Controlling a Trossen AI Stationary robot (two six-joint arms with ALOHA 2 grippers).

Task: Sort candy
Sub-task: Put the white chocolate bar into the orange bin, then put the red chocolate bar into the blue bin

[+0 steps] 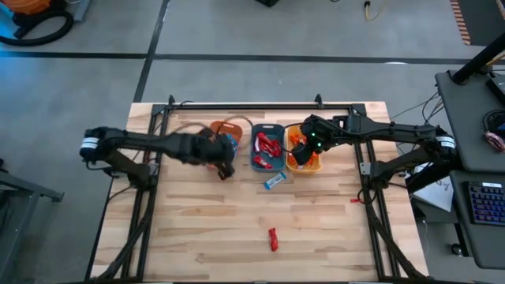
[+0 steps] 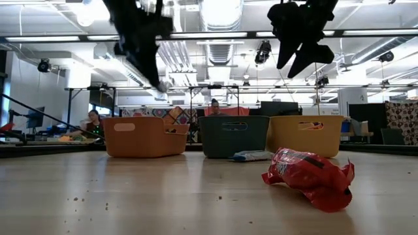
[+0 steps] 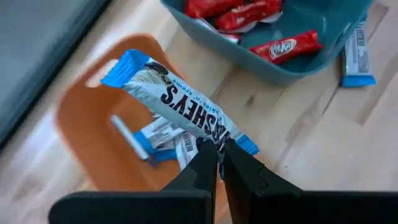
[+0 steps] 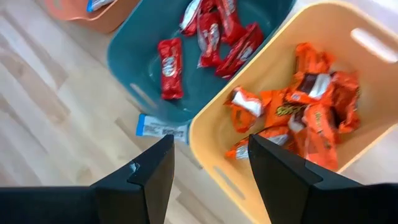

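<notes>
Three bins stand in a row at the table's far middle: orange [image 1: 215, 130], teal [image 1: 268, 160] and yellow-orange [image 1: 302, 166]. My left gripper [image 3: 219, 163] is shut on a blue-and-white candy [image 3: 174, 102] just above the orange bin [image 3: 74, 124], which holds more blue-and-white candies [image 3: 158, 140]. My right gripper [image 4: 211, 162] hangs open and empty over the yellow-orange bin [image 4: 217, 137] full of orange candies [image 4: 305, 109]. Red candies [image 4: 214, 31] lie in the teal bin. One blue-and-white candy [image 1: 274, 181] and one red candy [image 1: 273, 239] lie flat on the table. My left gripper pinches the blue-and-white candy at one end, by the blue crimp [image 3: 241, 143], between its two fingertips. The fingers slant down from the near left. The candy is lifted clear and sticks out beyond the fingertips toward the orange bin, at a wide angle to the fingers.
The loose blue-and-white candy [image 4: 160, 129] lies against the teal bin's near wall. The red candy [image 2: 310, 176] lies alone toward the table's near edge, with bare wood around it. Black frame rails [image 1: 142, 197] run along the table's left and right sides.
</notes>
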